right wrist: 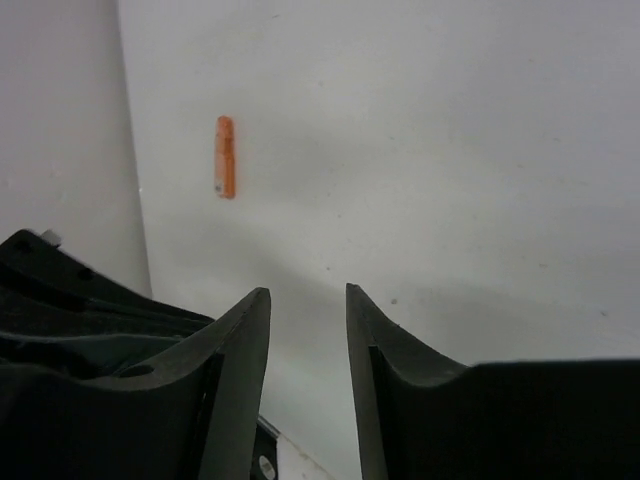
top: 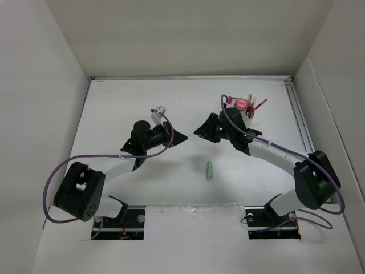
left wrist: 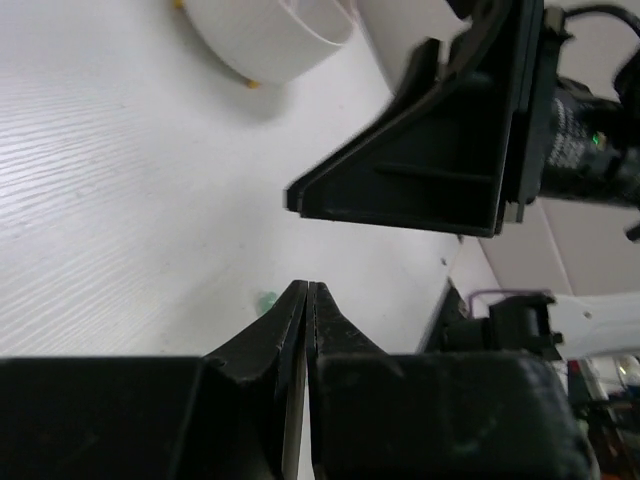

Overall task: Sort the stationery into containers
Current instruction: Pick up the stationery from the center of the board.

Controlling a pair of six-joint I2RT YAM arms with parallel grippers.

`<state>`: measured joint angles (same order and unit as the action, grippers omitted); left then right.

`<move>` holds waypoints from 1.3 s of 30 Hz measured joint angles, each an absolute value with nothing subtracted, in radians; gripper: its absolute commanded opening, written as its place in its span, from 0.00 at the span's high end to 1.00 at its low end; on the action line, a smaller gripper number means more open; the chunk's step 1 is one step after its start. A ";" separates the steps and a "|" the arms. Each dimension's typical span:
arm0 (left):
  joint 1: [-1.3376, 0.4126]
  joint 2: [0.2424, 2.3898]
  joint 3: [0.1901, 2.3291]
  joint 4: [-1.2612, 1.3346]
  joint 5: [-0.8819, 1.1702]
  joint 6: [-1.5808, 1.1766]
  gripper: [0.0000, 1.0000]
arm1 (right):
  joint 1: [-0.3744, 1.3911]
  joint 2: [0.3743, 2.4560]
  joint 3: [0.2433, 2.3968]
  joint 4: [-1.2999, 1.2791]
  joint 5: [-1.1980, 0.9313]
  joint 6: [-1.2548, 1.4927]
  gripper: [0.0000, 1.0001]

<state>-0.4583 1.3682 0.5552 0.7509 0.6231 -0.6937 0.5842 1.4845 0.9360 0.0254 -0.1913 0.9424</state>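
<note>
The tub [left wrist: 270,35] stands toward the far right of the bench [top: 114,114]. In the top view only part of it shows, because the right arm crosses in front of it. A pink-capped piece [top: 242,104] stands up out of it, and thin red pens [top: 260,104] lean over its right rim. Which compartments they sit in cannot be told. In the left wrist view a small orange-yellow bit [left wrist: 250,83] shows at the foot of the tub's wall.

A green piece [top: 209,170] lies alone on the bench, well apart from the tub on its near-left side, roughly end-on to the arm bases. An orange piece [right wrist: 226,157] lies flat on bare bench ahead of the right hand [right wrist: 308,295]. The tub is out of that view, so the piece's place relative to it cannot be told.

The right hand sits just left of the tub, above the bench. Its fingers [right wrist: 240,340] are spread with a clear gap and nothing between them. The left hand [left wrist: 307,290] is farther left of the tub, and its tip points toward the right hand, close to it but not touching. Its fingers are pressed together, flat against each other, with nothing pinched.

From each hand, a white arm with a purple cable [top: 54,182] runs back toward the near edge of the bench.
</note>
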 measured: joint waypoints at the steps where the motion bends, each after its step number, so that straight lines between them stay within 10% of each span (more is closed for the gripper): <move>1: -0.458 1.356 0.554 0.724 0.593 -0.688 1.00 | 0.585 1.472 0.917 0.016 -0.166 0.943 0.70; 4: -0.458 1.289 0.551 0.625 0.484 -0.659 1.00 | 0.596 1.446 0.866 -0.035 -0.077 0.947 1.00; 7: -0.458 1.229 0.551 0.562 0.392 -0.635 0.94 | 0.632 1.417 0.819 -0.119 0.030 0.954 0.99; 11: -0.458 1.209 0.551 0.540 0.339 -0.620 0.86 | 0.688 1.386 0.803 -0.260 0.140 0.968 0.45; 18: -0.458 1.274 0.551 0.532 0.367 -0.613 0.72 | 0.791 1.444 0.822 -0.402 0.217 0.982 0.40; 30: -0.458 1.279 0.551 0.532 0.373 -0.609 0.68 | 0.819 1.589 0.882 -0.429 0.268 0.992 0.86; 39: -0.458 1.278 0.551 0.530 0.374 -0.609 0.68 | 0.803 1.583 0.934 -0.459 0.323 0.989 0.94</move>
